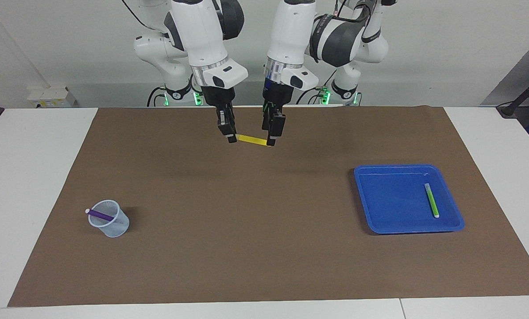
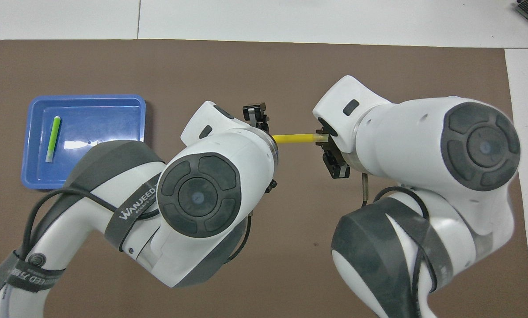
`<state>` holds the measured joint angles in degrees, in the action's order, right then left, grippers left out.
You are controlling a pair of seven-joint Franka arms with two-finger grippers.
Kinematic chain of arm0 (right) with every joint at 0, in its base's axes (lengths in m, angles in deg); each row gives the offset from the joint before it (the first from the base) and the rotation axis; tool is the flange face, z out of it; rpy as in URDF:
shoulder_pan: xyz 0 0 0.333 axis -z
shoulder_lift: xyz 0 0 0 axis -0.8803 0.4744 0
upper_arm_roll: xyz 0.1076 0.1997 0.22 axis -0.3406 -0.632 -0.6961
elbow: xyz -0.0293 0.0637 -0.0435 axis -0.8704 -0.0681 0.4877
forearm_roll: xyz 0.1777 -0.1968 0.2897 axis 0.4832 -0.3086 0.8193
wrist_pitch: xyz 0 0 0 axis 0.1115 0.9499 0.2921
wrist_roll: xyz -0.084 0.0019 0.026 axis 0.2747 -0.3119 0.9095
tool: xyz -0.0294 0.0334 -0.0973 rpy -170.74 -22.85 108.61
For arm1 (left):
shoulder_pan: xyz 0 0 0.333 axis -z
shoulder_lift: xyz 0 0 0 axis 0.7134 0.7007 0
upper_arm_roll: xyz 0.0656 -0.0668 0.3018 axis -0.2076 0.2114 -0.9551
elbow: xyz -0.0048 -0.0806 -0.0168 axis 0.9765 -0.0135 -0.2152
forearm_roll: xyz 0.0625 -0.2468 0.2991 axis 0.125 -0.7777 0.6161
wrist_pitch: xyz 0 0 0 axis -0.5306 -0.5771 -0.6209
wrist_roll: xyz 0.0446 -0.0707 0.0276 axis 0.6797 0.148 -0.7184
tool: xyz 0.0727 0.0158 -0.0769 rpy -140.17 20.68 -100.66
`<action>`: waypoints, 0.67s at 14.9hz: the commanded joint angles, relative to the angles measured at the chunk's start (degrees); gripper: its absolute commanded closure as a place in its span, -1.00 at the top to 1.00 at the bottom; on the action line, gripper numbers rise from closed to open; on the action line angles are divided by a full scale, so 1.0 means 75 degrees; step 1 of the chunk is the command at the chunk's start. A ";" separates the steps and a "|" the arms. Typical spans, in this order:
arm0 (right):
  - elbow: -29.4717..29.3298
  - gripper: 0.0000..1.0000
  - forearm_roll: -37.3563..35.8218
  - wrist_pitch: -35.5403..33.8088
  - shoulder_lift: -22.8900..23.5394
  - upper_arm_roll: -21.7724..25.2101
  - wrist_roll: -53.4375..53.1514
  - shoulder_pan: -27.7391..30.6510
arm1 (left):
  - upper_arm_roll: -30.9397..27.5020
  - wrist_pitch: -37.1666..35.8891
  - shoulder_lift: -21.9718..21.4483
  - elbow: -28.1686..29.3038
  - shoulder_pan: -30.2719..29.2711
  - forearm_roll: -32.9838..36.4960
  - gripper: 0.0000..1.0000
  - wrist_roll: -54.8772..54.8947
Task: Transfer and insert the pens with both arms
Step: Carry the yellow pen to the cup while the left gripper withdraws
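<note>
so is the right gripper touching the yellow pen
Touching. In the facing view the right gripper is shut on one end of the yellow pen, which hangs level in the air from its fingertips.

- Cup (image 1: 109,219) with one pen (image 1: 99,215) in it: toward the right arm's end.
- Tray (image 1: 381,208) holding another pen (image 1: 431,200): toward the left arm's end.
</note>
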<state>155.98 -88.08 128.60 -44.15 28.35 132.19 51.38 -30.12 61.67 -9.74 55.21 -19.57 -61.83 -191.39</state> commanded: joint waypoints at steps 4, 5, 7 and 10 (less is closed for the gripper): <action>0.0101 -1.00 -0.0541 -0.0688 -0.0067 -0.0056 0.1249 0.1722 | -0.0180 -0.0592 -0.0190 0.0114 -0.0165 0.0096 1.00 0.1687; 0.0124 -1.00 -0.0565 -0.0723 -0.0056 -0.0056 0.1261 0.2108 | -0.0169 -0.0803 -0.0202 0.0114 -0.0387 0.0073 1.00 0.2203; 0.0136 -1.00 -0.0577 -0.0747 -0.0044 -0.0056 0.1226 0.2812 | -0.0180 -0.1062 -0.0214 0.0126 -0.0610 0.0038 1.00 0.3025; 0.0241 -1.00 -0.1324 -0.0770 -0.0079 -0.0044 0.1004 0.3388 | -0.0169 -0.1367 -0.0226 0.0137 -0.1160 0.0026 1.00 0.4277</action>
<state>156.58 -94.28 123.43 -43.95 29.05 140.75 74.61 -31.71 53.70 -9.95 55.19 -25.79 -61.79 -165.37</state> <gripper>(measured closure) 0.819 0.000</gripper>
